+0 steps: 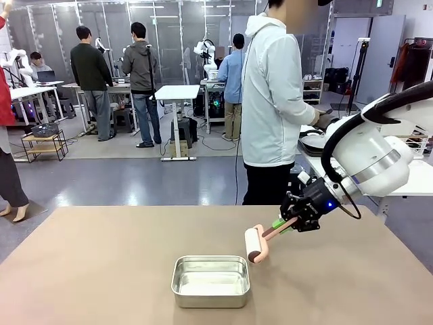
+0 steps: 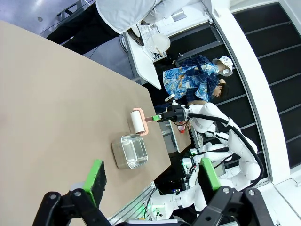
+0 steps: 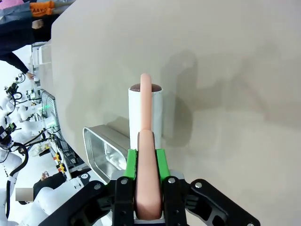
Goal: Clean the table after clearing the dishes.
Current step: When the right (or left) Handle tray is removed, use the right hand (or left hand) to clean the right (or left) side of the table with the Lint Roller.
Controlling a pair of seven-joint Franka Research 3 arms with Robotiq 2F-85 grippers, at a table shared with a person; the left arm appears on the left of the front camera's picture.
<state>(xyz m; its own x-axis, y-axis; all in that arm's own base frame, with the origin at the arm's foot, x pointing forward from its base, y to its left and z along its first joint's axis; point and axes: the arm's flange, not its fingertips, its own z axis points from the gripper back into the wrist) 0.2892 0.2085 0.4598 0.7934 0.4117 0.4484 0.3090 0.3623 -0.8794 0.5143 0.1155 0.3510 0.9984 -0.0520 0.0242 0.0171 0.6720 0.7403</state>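
The brownish table [image 1: 101, 257] spreads across the front view. My right gripper [image 1: 287, 224] reaches in from the right, shut on the pink handle of a white roller [image 1: 256, 244]. The roller's head points toward the table's middle, low over the top; I cannot tell if it touches. In the right wrist view, my right gripper [image 3: 146, 159] clamps the handle between its green pads, with the roller [image 3: 146, 115] straight ahead. My left gripper [image 2: 153, 178] stands open and holds nothing, high above the table [image 2: 51, 113]. A dark tray with a white plate [image 1: 316, 143] lies on a white side table in front of a person.
A small rectangular steel pan [image 1: 210, 280] sits near the table's front edge, just left of the roller, and again as the pan [image 2: 130, 151] and the pan [image 3: 100, 149]. A person in a pale jacket [image 1: 270, 101] stands at the far edge, turned toward the side table.
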